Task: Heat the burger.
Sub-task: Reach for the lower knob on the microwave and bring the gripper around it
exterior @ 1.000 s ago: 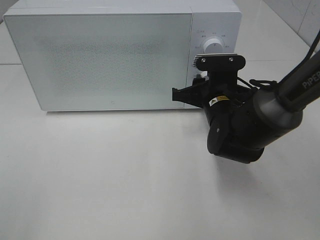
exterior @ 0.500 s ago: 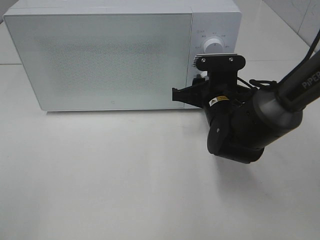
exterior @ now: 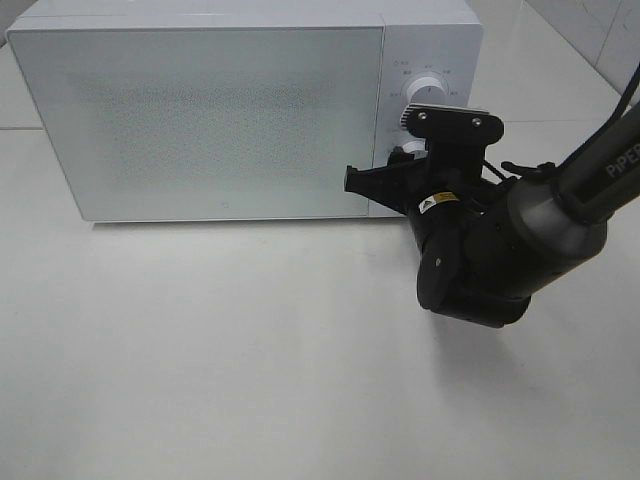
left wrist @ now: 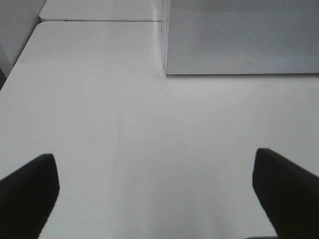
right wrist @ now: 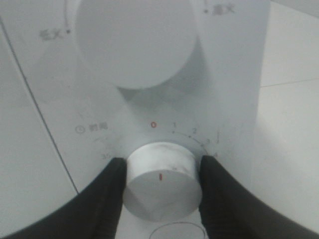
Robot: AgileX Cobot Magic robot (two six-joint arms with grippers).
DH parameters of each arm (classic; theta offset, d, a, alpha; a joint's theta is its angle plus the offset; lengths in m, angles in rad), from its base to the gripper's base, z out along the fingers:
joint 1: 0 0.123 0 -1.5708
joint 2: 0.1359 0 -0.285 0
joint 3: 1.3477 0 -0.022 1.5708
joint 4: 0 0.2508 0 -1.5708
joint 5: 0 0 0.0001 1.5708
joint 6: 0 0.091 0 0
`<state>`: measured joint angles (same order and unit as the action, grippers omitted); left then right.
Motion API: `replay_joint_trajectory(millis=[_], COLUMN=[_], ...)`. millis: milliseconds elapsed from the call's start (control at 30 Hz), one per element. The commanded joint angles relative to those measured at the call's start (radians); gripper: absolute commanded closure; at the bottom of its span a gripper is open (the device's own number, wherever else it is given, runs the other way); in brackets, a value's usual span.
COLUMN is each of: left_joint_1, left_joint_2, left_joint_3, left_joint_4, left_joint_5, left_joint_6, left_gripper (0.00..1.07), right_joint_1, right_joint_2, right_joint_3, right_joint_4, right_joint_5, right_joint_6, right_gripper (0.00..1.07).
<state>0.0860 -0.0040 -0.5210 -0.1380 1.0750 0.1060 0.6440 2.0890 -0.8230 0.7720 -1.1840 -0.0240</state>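
Observation:
The burger is not in view in any frame. The white microwave (exterior: pixel 200 120) stands at the back of the table with its door shut. My right gripper (exterior: pixel 402 160) is at the control panel on the microwave's right side. In the right wrist view it (right wrist: pixel 160 191) is shut on the lower timer knob (right wrist: pixel 160 179), with one black finger (right wrist: pixel 107 199) on each side of the knob. The red mark on the knob points toward the red 0 on the dial. The upper knob (right wrist: pixel 134 40) is free. My left gripper (left wrist: pixel 157 199) is open and empty above bare table.
The microwave's front corner (left wrist: pixel 239 35) shows in the left wrist view, beyond the gripper. The white table (exterior: pixel 250 350) spreads out in front of the microwave. A tiled wall (exterior: pixel 600 30) stands at the far right.
My right wrist has rolled a little while shut on the lower knob; its camera mount now sits tilted and slightly farther right. The microwave and left gripper have not moved.

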Motion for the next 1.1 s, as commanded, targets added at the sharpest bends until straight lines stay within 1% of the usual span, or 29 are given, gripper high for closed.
replay_joint_trajectory(millis=[33, 67, 100, 133, 167, 200, 233, 267, 300, 333, 367, 400, 467, 500, 533, 567, 633, 667, 700, 733, 800, 867, 1100], left_joint_1=[0.000, 0.000, 0.000, 0.000, 0.000, 0.000, 0.000, 0.000, 0.000, 0.000, 0.000, 0.000, 0.000, 0.000, 0.000, 0.000, 0.000, 0.000, 0.000, 0.000, 0.000, 0.000, 0.000], left_joint_2=[-0.016, -0.016, -0.016, -0.016, -0.016, -0.016, -0.016, -0.016, -0.016, -0.016, -0.016, -0.016, -0.016, -0.016, -0.016, -0.016, -0.016, -0.016, -0.016, -0.016, -0.016, -0.016, -0.016], left_joint_3=[0.003, 0.003, 0.003, 0.003, 0.003, 0.003, 0.003, 0.003, 0.003, 0.003, 0.003, 0.003, 0.003, 0.003, 0.003, 0.003, 0.003, 0.003, 0.003, 0.003, 0.003, 0.003, 0.003], left_joint_4=[0.003, 0.003, 0.003, 0.003, 0.003, 0.003, 0.003, 0.003, 0.003, 0.003, 0.003, 0.003, 0.003, 0.003, 0.003, 0.003, 0.003, 0.003, 0.003, 0.003, 0.003, 0.003, 0.003], left_joint_5=[0.000, 0.000, 0.000, 0.000, 0.000, 0.000, 0.000, 0.000, 0.000, 0.000, 0.000, 0.000, 0.000, 0.000, 0.000, 0.000, 0.000, 0.000, 0.000, 0.000, 0.000, 0.000, 0.000], left_joint_6=[0.004, 0.004, 0.004, 0.004, 0.004, 0.004, 0.004, 0.004, 0.004, 0.004, 0.004, 0.004, 0.004, 0.004, 0.004, 0.004, 0.004, 0.004, 0.004, 0.004, 0.004, 0.004, 0.004], left_gripper=[0.09, 0.09, 0.09, 0.09, 0.09, 0.09, 0.09, 0.09, 0.09, 0.09, 0.09, 0.09, 0.09, 0.09, 0.09, 0.09, 0.09, 0.09, 0.09, 0.09, 0.09, 0.09, 0.09], right_joint_1=[-0.010, -0.010, -0.010, -0.010, -0.010, -0.010, -0.010, -0.010, -0.010, -0.010, -0.010, -0.010, -0.010, -0.010, -0.010, -0.010, -0.010, -0.010, -0.010, -0.010, -0.010, -0.010, -0.010], right_joint_2=[-0.003, -0.003, -0.003, -0.003, -0.003, -0.003, -0.003, -0.003, -0.003, -0.003, -0.003, -0.003, -0.003, -0.003, -0.003, -0.003, -0.003, -0.003, -0.003, -0.003, -0.003, -0.003, -0.003], right_joint_3=[-0.022, -0.022, -0.022, -0.022, -0.022, -0.022, -0.022, -0.022, -0.022, -0.022, -0.022, -0.022, -0.022, -0.022, -0.022, -0.022, -0.022, -0.022, -0.022, -0.022, -0.022, -0.022, -0.022], right_joint_4=[-0.126, -0.147, -0.147, -0.159, -0.186, -0.186, -0.199, -0.225, -0.225, -0.246, -0.253, -0.253, -0.255, -0.255, -0.255, -0.255, -0.255, -0.255, -0.255, -0.255, -0.255, -0.255, -0.254], right_joint_5=[-0.111, -0.111, -0.111, -0.111, -0.111, -0.111, -0.111, -0.111, -0.111, -0.110, -0.110, -0.110, -0.110, -0.110, -0.109, -0.109, -0.108, -0.108, -0.107, -0.107, -0.107, -0.107, -0.107], right_joint_6=[0.282, 0.438, 0.438, 0.497, 0.639, 0.639, 0.693, 0.823, 0.823, 0.952, 0.999, 0.999, 1.158, 1.158, 1.257, 1.257, 1.396, 1.396, 1.465, 1.465, 1.562, 1.604, 1.611], right_gripper=[1.04, 1.04, 1.04, 1.04, 1.04, 1.04, 1.04, 1.04, 1.04, 1.04, 1.04, 1.04, 1.04, 1.04, 1.04, 1.04, 1.04, 1.04, 1.04, 1.04, 1.04, 1.04, 1.04])
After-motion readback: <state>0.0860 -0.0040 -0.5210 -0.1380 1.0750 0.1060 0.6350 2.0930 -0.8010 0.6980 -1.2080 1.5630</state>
